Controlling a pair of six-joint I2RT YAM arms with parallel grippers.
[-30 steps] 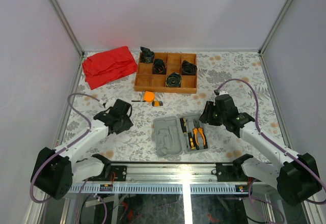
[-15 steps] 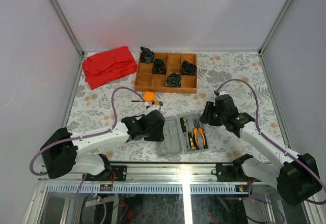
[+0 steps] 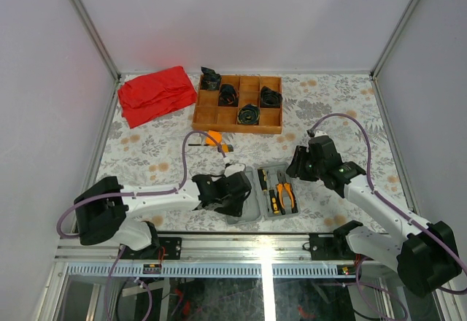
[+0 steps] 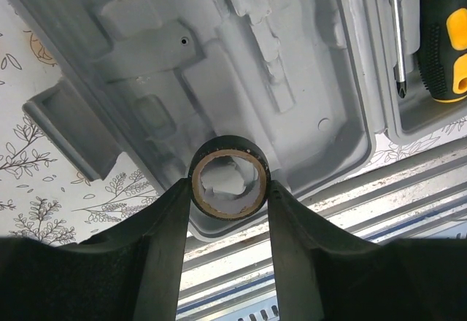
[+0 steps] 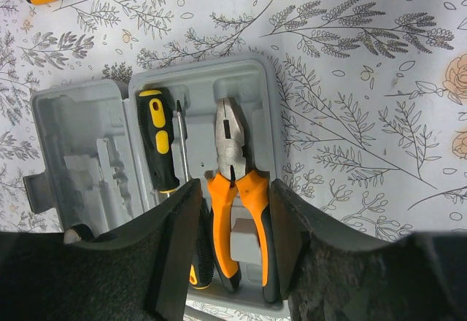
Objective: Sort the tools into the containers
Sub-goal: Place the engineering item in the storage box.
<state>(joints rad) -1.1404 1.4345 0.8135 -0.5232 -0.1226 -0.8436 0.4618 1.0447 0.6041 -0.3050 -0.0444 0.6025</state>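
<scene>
The grey tool case [image 3: 286,172] lies open near the table's front edge. Its right half holds the orange-handled pliers [image 5: 237,190] and a black-and-yellow screwdriver [image 5: 158,142]. My left gripper [image 4: 229,186] is shut on a thin black ring [image 4: 230,143] and holds it over the bare moulded left half of the case [image 4: 219,66]. My right gripper [image 3: 303,164] hangs open just right of the case, nothing between its fingers. The orange tape measure [image 3: 213,138] and a small yellow-grey piece [image 3: 227,147] lie on the table behind the case.
A brown wooden tray [image 3: 237,122] with black coiled bundles stands at the back. A red cloth [image 3: 155,95] lies at the back left. A metal rail [image 3: 255,239] runs along the near edge, right in front of the case.
My left arm has swung from the left side of the table to above the case's left half. The right arm has stayed put.
</scene>
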